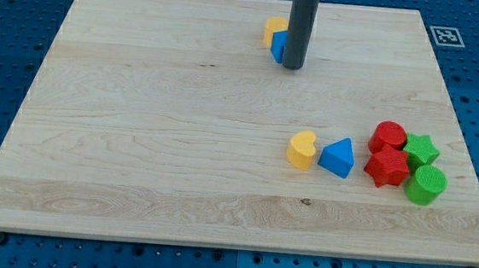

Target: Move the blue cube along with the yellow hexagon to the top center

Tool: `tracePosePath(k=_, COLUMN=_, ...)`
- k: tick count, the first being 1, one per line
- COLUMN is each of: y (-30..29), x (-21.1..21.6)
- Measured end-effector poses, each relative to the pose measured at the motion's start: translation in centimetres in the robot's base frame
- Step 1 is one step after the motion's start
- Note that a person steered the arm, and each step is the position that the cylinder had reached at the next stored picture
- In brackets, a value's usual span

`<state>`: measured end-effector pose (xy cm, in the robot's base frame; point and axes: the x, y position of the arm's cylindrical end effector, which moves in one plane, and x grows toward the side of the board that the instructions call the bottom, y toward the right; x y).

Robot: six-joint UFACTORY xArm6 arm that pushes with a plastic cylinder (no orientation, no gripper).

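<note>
The blue cube (279, 46) and the yellow hexagon (273, 29) sit touching each other near the top centre of the wooden board (137, 126). The hexagon is just above and left of the cube. My rod stands right against the cube's right side and hides part of it. My tip (293, 67) rests on the board just below and right of the cube.
A yellow heart (302, 149) and a blue triangle (337, 156) lie right of centre. At the right edge cluster a red cylinder (387, 136), a red star (387, 167), a green star (421, 149) and a green cylinder (426, 185).
</note>
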<state>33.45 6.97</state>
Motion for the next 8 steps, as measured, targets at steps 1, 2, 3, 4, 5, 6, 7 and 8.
tracePosePath(k=1, y=0.0, x=-3.2)
tracePosePath(k=2, y=0.0, x=-5.5)
tracePosePath(k=3, y=0.0, x=-5.9)
tracePosePath(k=4, y=-0.8, x=-6.7)
tracePosePath(k=5, y=-1.7, x=-9.3)
tracePosePath(k=6, y=-2.0, x=-11.6)
tracePosePath(k=7, y=-2.0, x=-12.5)
tracePosePath(k=8, y=-2.2, x=-12.6)
